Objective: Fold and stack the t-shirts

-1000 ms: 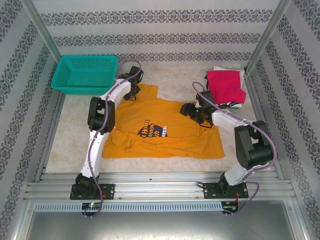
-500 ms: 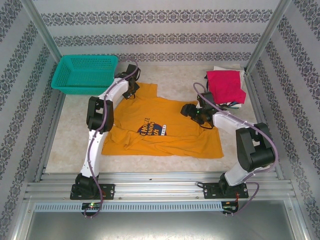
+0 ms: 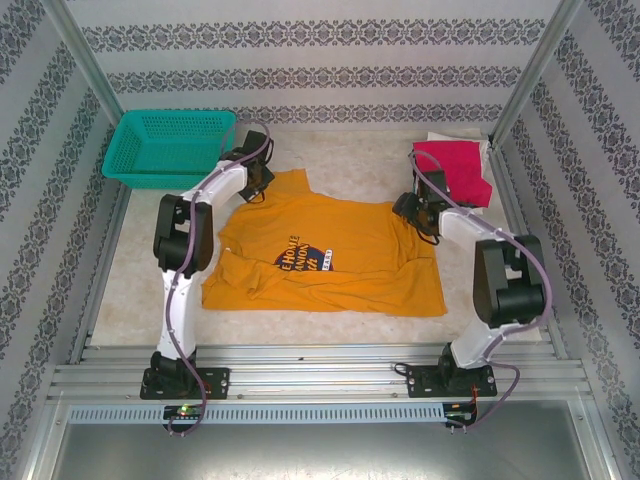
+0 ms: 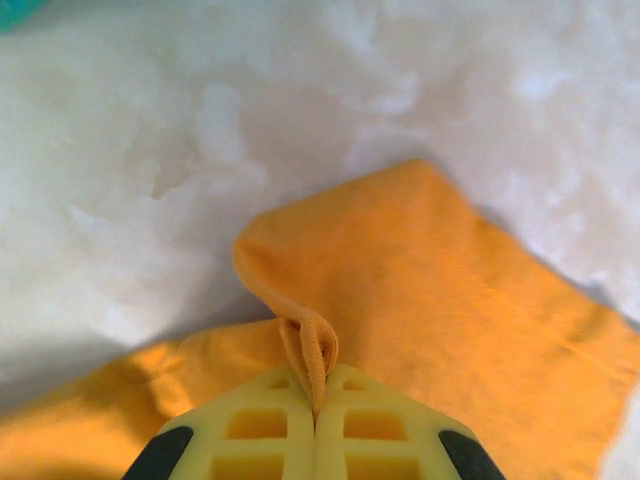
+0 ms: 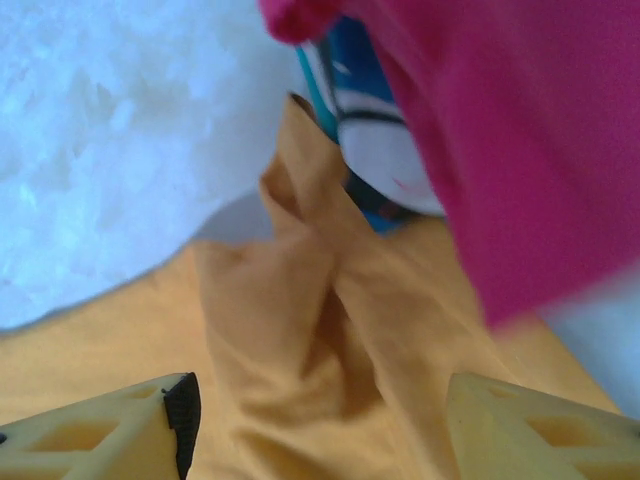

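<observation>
Folding is under way: the mustard-orange t-shirt (image 3: 320, 250) lies partly folded across the table's (image 3: 340, 150) middle, its far-left sleeve pinched in the closed left gripper (image 4: 315, 385), the right gripper (image 5: 320, 400) gaping empty over its hem's far corner beside the crimson t-shirt (image 3: 452, 170) at the far-right corner.

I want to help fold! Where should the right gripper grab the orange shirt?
Probably the raised crease of the orange shirt lying between the right gripper's open fingers. Come straight down from above: the crease stands up, and the red shirt crowds the far side.
</observation>
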